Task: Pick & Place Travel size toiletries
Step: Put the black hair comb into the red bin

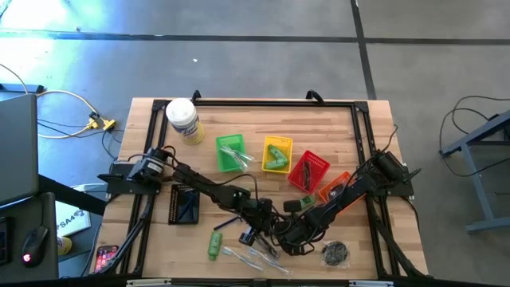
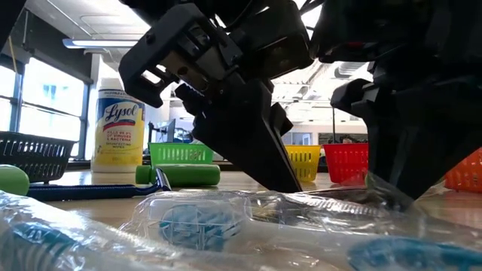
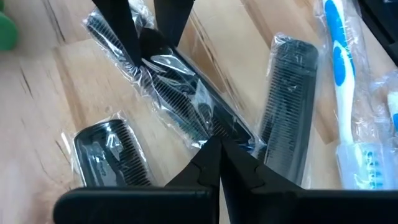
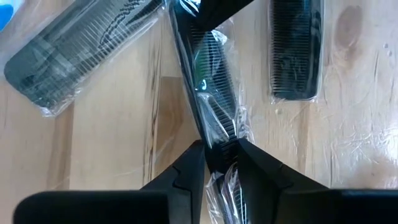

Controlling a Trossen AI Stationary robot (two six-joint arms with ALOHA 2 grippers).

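Both grippers meet near the table's near middle over a black comb in clear wrap [image 3: 186,99], the left shut on one end of it and the right still closing on the other. My left gripper [image 3: 217,148] shows in its wrist view with the right arm's fingers [image 3: 124,31] at the comb's other end. My right gripper [image 4: 221,155] sees the same comb [image 4: 214,93]. Two more wrapped combs [image 3: 112,155] [image 3: 289,106] lie flat on either side. A packed toothbrush [image 3: 342,93], a green tube [image 1: 215,243] and a round dark pouch [image 1: 335,253] lie nearby. My left gripper pinches the wrapped comb's end [image 3: 214,134] between its two fingertips, which stand closed together on the wrap. The fingers lie along the comb. Whether the comb is off the table, I cannot tell. My right gripper is still closing its two fingers on the opposite end of the same comb [image 4: 217,140], with the comb and its clear wrap running back between them. The fingers lie along the comb, slanting down from the table's right.
Green [image 1: 230,151], yellow [image 1: 277,154], red [image 1: 308,170] and orange [image 1: 333,187] mesh baskets stand in a row behind the arms. A black basket [image 1: 185,205] is at the left, and a white jar [image 1: 183,119] at the far left. Clear packets [image 1: 255,257] lie along the near edge.
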